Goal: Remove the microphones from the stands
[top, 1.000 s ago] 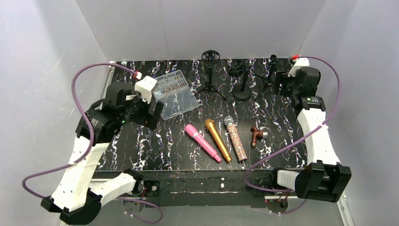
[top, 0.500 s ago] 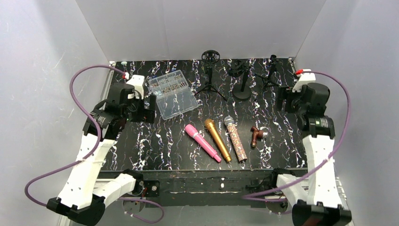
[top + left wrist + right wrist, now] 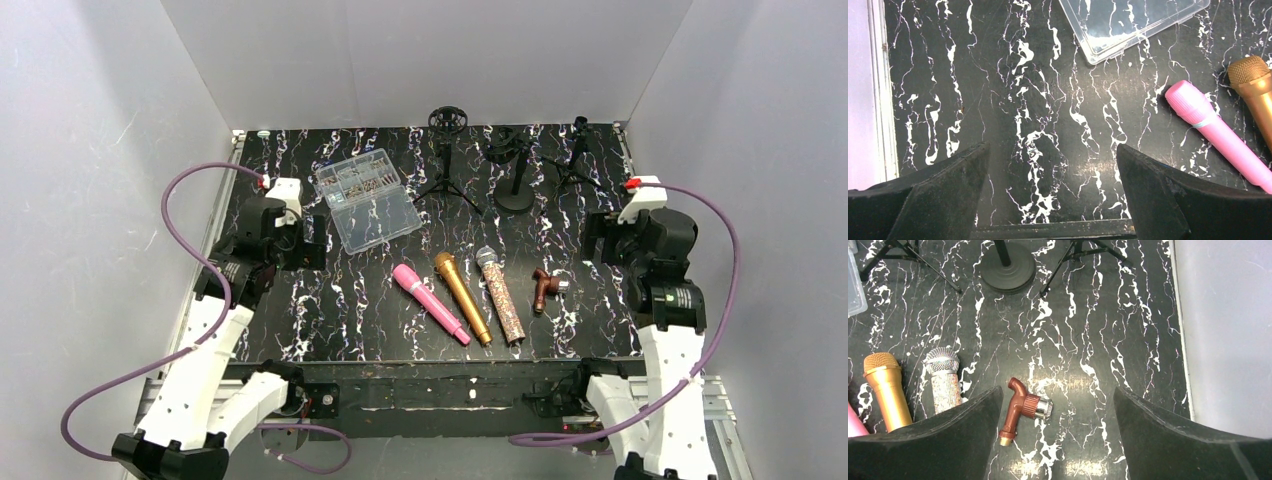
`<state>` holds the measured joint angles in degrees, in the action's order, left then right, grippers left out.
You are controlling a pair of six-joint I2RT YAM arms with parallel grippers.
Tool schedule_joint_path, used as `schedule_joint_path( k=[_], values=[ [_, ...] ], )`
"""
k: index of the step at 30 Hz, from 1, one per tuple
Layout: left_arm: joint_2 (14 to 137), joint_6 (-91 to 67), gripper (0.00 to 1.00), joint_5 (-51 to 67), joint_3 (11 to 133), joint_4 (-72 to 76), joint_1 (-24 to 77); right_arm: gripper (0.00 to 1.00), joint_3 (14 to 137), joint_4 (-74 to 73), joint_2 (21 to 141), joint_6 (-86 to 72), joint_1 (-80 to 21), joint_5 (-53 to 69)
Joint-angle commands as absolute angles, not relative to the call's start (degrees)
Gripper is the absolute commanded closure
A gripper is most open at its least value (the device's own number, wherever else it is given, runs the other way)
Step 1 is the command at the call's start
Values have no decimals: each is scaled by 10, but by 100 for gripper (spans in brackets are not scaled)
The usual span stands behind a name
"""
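Three microphones lie side by side on the black marbled table: a pink one, a gold one and a glittery one. Three black stands are at the back: a tripod with a ring mount, a round-base stand and a small tripod. I see no microphone in any of them. My left gripper hovers open over the left of the table, nothing between its fingers. My right gripper is open over the right side, empty, above the brown spray nozzle.
A clear plastic box of small parts sits at the back left, its corner showing in the left wrist view. A brown spray nozzle lies right of the glittery microphone. White walls enclose the table on three sides.
Both arms have pulled back toward the near edge. The right gripper left the small tripod at the back right and opened wider. The left gripper moved away from the clear box.
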<state>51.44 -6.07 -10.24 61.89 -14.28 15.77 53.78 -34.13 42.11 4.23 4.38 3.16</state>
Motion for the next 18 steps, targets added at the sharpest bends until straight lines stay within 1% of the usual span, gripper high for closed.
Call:
schedule_joint_path(
  k=[1, 5, 10, 13, 18],
  values=[
    [501, -34, 2, -116, 600, -122, 150, 10, 508, -302, 360, 49, 49, 36],
    [492, -35, 2, -102, 598, -134, 139, 10, 474, -284, 319, 51, 65, 54],
    [470, -46, 2, -88, 609, -170, 132, 9, 444, -268, 301, 44, 79, 53],
    [466, -67, 2, -88, 603, -170, 126, 9, 441, -269, 296, 44, 81, 48],
    [464, -59, 2, -97, 592, -158, 120, 9, 443, -276, 286, 41, 90, 58]
  ],
)
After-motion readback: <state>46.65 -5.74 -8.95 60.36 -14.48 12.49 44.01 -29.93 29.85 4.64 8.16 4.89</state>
